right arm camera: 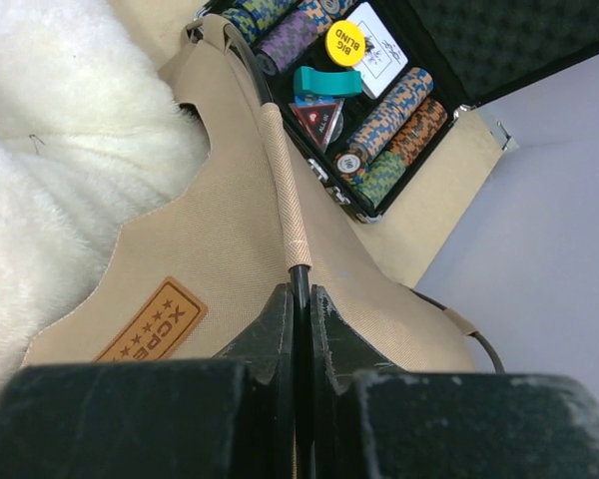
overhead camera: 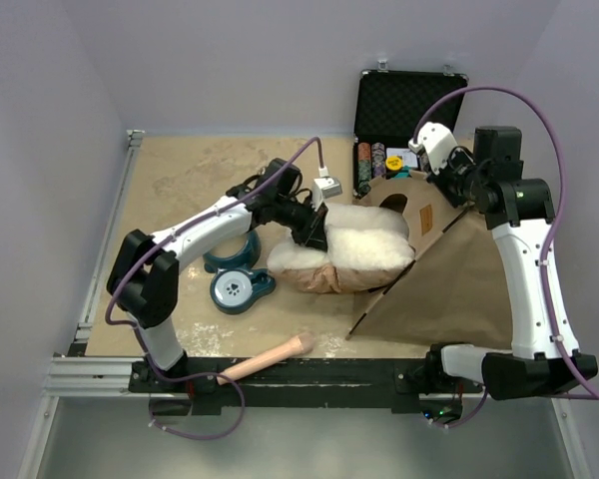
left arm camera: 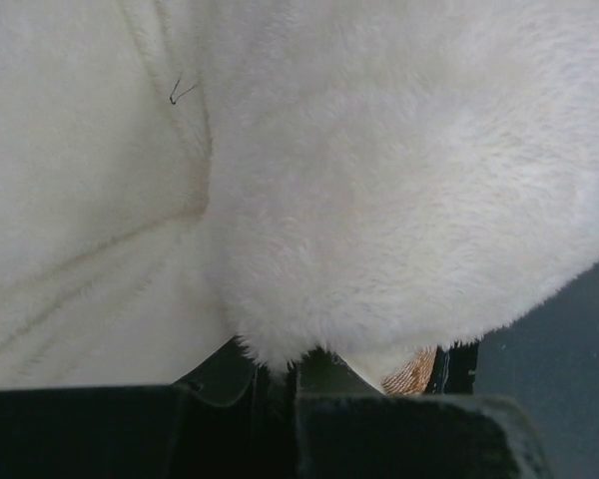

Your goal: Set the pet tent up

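The pet tent (overhead camera: 459,274) is tan fabric, standing as a sloped panel at the right of the table. A thin dark pole (right arm camera: 299,281) comes out of its woven sleeve (right arm camera: 285,190) along the ridge. My right gripper (right arm camera: 300,299) is shut on that pole just below the sleeve's end, at the tent's upper part (overhead camera: 447,185). An orange label (right arm camera: 155,321) is sewn on the tent's face. My left gripper (left arm camera: 295,364) is shut on the upper edge of the fluffy white pillow (left arm camera: 379,180), at the pillow's left side (overhead camera: 312,235). The pillow (overhead camera: 354,249) lies against the tent's front.
An open black case (overhead camera: 409,105) with poker chips (right arm camera: 379,120) stands behind the tent at the back. Two teal round items (overhead camera: 235,289) lie left of the pillow. A pale pink stick (overhead camera: 265,359) lies near the table's front edge.
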Robot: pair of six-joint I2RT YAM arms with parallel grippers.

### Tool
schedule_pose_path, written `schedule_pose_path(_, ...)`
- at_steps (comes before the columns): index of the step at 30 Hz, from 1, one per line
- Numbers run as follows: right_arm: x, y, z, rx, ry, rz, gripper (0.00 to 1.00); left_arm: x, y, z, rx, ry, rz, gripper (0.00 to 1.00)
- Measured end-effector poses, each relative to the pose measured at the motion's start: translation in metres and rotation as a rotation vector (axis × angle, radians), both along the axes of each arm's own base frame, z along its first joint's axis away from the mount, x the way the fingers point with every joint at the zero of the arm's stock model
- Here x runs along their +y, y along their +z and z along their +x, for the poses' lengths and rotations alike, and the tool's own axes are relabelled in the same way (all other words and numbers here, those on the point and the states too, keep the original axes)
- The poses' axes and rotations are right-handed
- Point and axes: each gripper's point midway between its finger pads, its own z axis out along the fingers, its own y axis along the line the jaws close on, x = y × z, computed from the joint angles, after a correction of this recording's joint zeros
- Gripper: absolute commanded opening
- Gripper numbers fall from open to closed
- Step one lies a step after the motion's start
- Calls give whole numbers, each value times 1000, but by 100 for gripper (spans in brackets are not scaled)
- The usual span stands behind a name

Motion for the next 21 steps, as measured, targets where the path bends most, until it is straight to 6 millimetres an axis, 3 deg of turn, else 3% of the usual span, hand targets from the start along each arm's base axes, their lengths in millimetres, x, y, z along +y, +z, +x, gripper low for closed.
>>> schedule_pose_path(4,2,-1,-1,-3,12,8,0,-10,0,2,39,92,46,0)
schedule_pose_path(12,4,-1,-2,-2,22,22,0,-50,15,27,38,337,120,0)
schedule_pose_path(16,4,-1,-2,-3,23,23,0,-67,-3,39,40,458,197,0)
schedule_pose_path(21,5,-1,-2,-1,23,31,0,-73,-38,45,76,594,306,0)
